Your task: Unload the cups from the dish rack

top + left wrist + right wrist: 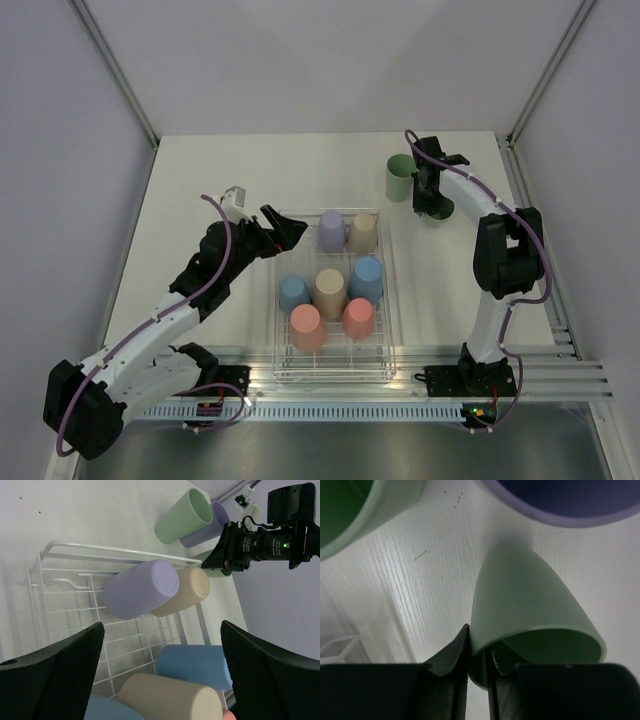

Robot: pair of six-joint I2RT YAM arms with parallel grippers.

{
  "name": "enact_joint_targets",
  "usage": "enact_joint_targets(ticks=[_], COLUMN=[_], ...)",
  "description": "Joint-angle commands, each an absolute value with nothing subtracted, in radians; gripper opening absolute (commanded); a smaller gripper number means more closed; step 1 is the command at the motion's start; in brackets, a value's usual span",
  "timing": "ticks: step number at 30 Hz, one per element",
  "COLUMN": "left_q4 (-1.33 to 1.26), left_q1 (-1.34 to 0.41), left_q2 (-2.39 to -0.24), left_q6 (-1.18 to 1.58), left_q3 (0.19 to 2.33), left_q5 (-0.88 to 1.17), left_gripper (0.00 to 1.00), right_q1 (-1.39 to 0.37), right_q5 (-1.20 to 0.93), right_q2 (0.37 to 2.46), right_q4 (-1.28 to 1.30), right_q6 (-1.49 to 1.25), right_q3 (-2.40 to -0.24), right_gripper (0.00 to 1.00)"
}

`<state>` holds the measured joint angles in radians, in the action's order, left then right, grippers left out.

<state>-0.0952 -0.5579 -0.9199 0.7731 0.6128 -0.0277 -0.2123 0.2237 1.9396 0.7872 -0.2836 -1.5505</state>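
Observation:
The clear dish rack [330, 368] sits mid-table with several cups upside down in it: purple [331, 229], beige [362, 231], blue [367, 278], beige [330, 292], blue [294, 293] and two coral pink ones [358, 318]. My left gripper [285, 231] is open and empty above the rack's far left corner; in its wrist view [162, 625] the purple cup [142, 589] lies ahead. My right gripper [427, 205] is shut on a green cup [530, 595] by its rim, one finger inside, right of the rack, its base at the table.
A green cup [401, 177] stands upright on the table beyond the rack, next to my right gripper. A purple cup [212, 520] stands behind it, also in the right wrist view [570, 500]. The rack's white wire rim [75, 545] is below my left gripper.

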Motion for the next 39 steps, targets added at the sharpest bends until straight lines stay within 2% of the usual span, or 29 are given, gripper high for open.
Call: enact_joint_targets(ticks=[1, 4, 7, 14, 20, 26, 30, 37, 39], left_q4=[-0.063, -0.041, -0.041, -0.041, -0.028, 0.021, 0.018, 0.008, 0.006], left_q1=[-0.56, -0.561, -0.566, -0.578, -0.601, -0.695, -0.747, -0.83, -0.844], left_q2=[-0.949, -0.982, -1.0, -1.022, -1.089, -1.184, -1.259, -1.443, -1.485], left_q6=[0.707, 0.693, 0.69, 0.65, 0.577, 0.497, 0.5, 0.512, 0.511], left_q3=[0.686, 0.712, 0.724, 0.752, 0.791, 0.86, 0.916, 1.015, 1.037], left_q5=[0.02, 0.037, 0.048, 0.06, 0.054, -0.133, -0.231, -0.484, -0.503], left_gripper=[1.0, 1.0, 1.0, 1.0, 1.0, 1.0, 1.0, 1.0, 1.0], right_q1=[-0.207, -0.206, -0.207, -0.207, -0.215, -0.256, -0.311, -0.521, -0.525], right_q5=[0.216, 0.207, 0.192, 0.172, 0.12, 0.028, 0.026, 0.067, 0.064], right_q2=[1.944, 1.901, 1.861, 1.708, 1.475, 1.261, 1.212, 1.144, 1.141], right_q4=[0.776, 0.758, 0.753, 0.735, 0.703, 0.585, 0.563, 0.514, 0.514], right_q6=[-0.284, -0.29, -0.294, -0.307, -0.322, -0.363, -0.38, -0.416, -0.416], right_q3=[-1.586, -1.566, -1.559, -1.543, -1.493, -1.296, -1.227, -1.154, -1.147], right_gripper=[0.3, 0.44, 0.5, 0.52, 0.57, 0.64, 0.65, 0.69, 0.69])
